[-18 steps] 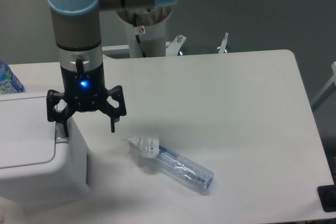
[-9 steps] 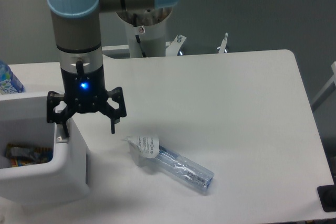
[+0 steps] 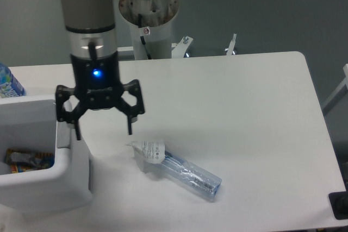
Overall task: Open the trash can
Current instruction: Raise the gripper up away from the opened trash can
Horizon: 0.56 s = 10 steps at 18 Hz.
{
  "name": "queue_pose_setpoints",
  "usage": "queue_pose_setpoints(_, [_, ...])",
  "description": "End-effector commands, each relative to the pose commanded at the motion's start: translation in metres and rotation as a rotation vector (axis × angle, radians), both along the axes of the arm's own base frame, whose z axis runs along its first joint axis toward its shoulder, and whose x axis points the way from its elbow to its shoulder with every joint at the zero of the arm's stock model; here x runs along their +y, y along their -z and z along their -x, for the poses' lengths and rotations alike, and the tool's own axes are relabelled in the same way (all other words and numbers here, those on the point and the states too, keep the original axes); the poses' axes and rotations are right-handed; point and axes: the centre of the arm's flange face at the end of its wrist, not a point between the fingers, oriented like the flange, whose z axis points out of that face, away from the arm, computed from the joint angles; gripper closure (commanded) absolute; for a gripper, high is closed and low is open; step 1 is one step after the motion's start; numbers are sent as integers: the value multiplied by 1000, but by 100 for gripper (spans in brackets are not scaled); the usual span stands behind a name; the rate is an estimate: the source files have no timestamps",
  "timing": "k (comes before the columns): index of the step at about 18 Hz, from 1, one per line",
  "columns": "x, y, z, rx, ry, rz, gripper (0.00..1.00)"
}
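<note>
Shifted slightly right since half a second ago, the hand (image 3: 103,131) is held with fingers spread, empty, above the trash can's (image 3: 43,180) right rim. That bin sits open at near left, wrappers seen inside. A clear packet (image 3: 176,168) lies on the tabletop (image 3: 244,112) nearby.

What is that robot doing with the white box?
The robot arm was told to open the trash can, and the lid is already up, so you can see a colourful wrapper inside. The gripper is open and hangs right over the can's right edge, holding nothing. A clear packet lies on the table beside it.
</note>
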Motion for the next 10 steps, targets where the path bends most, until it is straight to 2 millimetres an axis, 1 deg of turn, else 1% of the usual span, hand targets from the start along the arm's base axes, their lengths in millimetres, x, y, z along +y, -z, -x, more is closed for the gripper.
queue_pose_setpoints(1, [-11, 1, 9, -6, 17, 39, 0])
queue_pose_setpoints(3, [-30, 0, 20, -8, 75, 112, 0])
queue_pose_setpoints(6, [-48, 7, 28, -34, 159, 207, 0])
queue_pose_setpoints(9, [-77, 8, 52, -53, 207, 271, 0])
queue_pose_setpoints(10, [-84, 10, 58, -50, 234, 286, 0])
